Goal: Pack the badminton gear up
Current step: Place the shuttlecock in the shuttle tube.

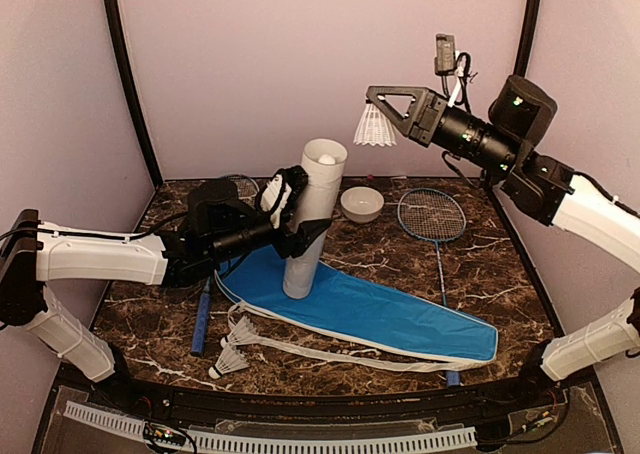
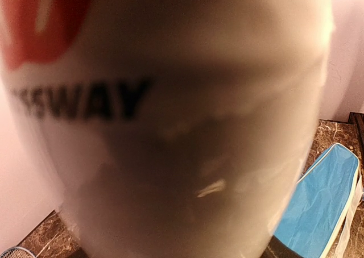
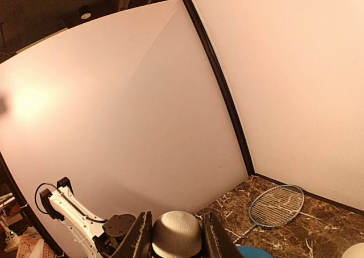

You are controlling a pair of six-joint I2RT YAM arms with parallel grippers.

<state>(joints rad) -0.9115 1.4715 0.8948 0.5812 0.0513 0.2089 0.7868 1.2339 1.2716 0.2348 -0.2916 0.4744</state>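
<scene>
My left gripper [image 1: 300,226] is shut on the long white tube [image 1: 310,219], which stands upright on the end of the blue racket cover [image 1: 370,309]. The tube [image 2: 170,127] fills the left wrist view, hiding the fingers. One shuttlecock [image 1: 327,159] shows inside the tube's open top. High up and to the right of that top, my right gripper [image 1: 376,101] is shut on a white feather shuttlecock [image 1: 373,126]; its cork [image 3: 176,235] sits between the fingers [image 3: 139,238]. Two more shuttlecocks [image 1: 235,359] lie front left. One racket [image 1: 430,214] lies at the right, another's handle [image 1: 202,319] at the left.
A small white bowl [image 1: 361,204] sits behind the tube, beside the right racket's head [image 3: 277,206]. The cover's white strap [image 1: 330,352] trails along the front. Pink walls close in the back and sides. The left arm [image 1: 100,259] stretches low across the left side.
</scene>
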